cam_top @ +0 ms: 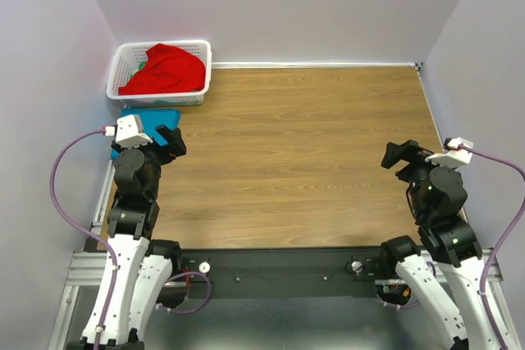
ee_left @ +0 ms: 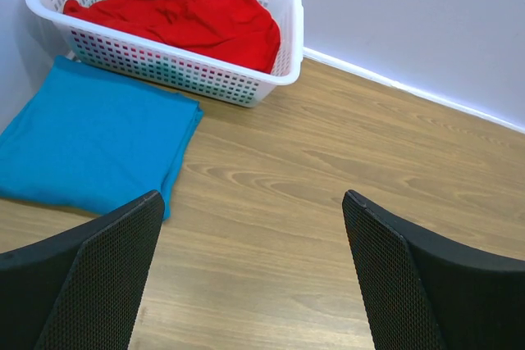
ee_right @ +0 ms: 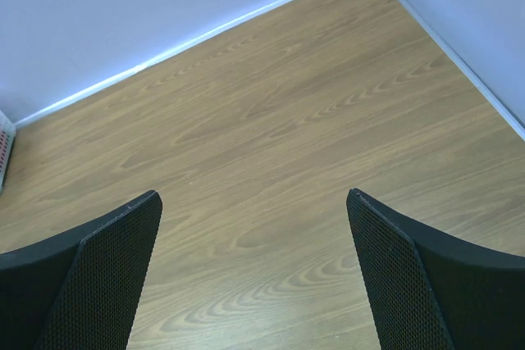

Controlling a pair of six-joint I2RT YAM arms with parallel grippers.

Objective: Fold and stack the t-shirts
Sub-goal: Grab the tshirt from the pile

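Left gripper (ee_left: 252, 196) wide (empty); folded teal t-shirt (ee_left: 90, 141), long axis along basket (ee_left: 205, 81).

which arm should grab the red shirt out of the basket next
Left, probably: the left gripper, open, sits just in front of the basket holding the red shirt; the right gripper is far across the table.

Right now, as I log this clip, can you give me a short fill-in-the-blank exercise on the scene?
The top t-shirt in the basket is ____.
The blue t-shirt lies folded on the ____, beside the basket.
The left fingers and the right fingers both stand ____, holding nothing.
Missing words: red; table; open.
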